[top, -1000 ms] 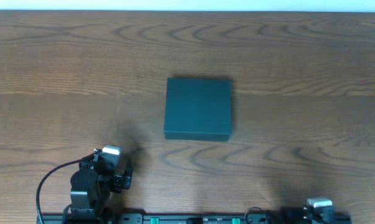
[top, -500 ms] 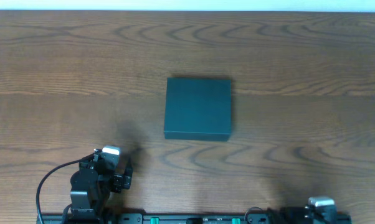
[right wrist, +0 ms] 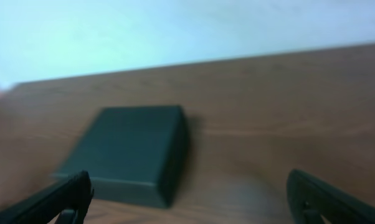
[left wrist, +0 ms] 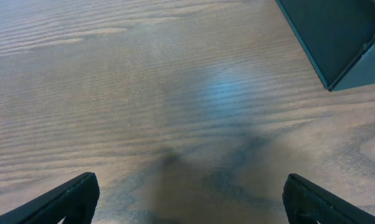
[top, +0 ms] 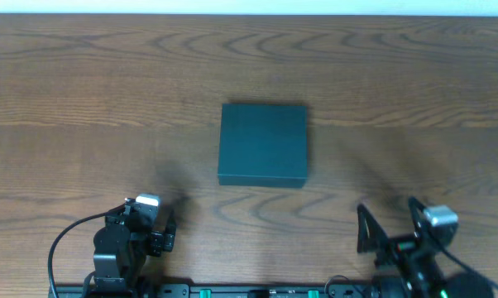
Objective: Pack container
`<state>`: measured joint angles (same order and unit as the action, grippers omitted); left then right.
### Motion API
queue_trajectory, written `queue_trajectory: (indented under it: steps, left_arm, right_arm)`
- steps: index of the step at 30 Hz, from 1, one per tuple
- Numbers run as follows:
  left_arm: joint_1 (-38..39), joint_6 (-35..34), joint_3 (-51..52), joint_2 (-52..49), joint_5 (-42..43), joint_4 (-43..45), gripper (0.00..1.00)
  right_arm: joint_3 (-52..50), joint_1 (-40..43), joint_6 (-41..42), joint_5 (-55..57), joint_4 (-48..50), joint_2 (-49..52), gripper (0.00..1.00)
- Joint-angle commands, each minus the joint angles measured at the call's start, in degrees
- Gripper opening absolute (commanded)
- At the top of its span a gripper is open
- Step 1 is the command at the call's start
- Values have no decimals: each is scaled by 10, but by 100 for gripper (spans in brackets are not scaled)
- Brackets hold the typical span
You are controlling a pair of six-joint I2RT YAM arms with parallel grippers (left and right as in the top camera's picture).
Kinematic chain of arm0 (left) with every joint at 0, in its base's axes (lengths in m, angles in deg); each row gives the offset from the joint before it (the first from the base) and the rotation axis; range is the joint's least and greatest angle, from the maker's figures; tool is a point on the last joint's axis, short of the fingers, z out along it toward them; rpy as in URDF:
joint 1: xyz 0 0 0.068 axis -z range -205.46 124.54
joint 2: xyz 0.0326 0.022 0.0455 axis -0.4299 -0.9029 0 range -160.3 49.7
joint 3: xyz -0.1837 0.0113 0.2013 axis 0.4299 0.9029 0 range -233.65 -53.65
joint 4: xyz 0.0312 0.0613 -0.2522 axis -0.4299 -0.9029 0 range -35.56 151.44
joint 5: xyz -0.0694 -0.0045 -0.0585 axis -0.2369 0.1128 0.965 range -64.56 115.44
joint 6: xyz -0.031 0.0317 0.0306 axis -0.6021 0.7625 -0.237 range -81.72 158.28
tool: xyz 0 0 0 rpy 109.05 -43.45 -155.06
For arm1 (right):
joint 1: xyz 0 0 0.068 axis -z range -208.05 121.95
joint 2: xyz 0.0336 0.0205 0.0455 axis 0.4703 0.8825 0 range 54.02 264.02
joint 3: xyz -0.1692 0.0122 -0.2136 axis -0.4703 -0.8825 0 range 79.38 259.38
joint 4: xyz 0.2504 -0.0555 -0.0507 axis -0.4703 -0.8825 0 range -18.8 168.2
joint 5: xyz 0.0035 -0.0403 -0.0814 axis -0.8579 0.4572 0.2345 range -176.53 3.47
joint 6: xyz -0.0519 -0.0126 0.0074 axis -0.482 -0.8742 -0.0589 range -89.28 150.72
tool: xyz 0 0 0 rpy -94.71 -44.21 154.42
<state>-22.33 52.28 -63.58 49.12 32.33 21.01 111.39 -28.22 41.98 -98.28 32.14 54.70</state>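
Container (top: 262,144) sits shut mid-table (top: 83,99) with nothing to pack in sight, so I'd bring the wide-open, empty right gripper (top: 391,225) in low at the lid's front lip, left gripper (top: 168,233) parked, also open.

The container (left wrist: 340,40) is sitting at the upper right corner of the view, cut off by the top and right edges; one dark teal corner of it is pointing down toward the middle of the wooden table (left wrist: 144,93). Below and to the left of the container, bare wood grain is filling the rest of the view, with a soft shadow lying on it. The left gripper (left wrist: 190,199) is showing two dark fingertips (left wrist: 75,196) spread wide at the bottom edge, well apart from the container, with nothing between them.
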Motion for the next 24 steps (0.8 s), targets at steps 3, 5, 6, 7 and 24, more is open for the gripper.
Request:
queue_trajectory:
  steps: [3,5,6,7,24]
  left_arm:
    - [-2,10,6,4,0,-2,95]
    - [-2,10,6,4,0,-2,95]
    - [-2,10,6,4,0,-2,95]
    - [-2,10,6,4,0,-2,95]
    - [-2,10,6,4,0,-2,95]
  right_arm:
    - [-95,7,-43,72,47,-3,99]
    - [-127,7,-67,72,63,-3,99]
    - [-142,7,-82,72,65,-3,99]
    - [-156,7,-97,72,64,-3,99]
    - [-228,9,-122,74,53,-4,99]
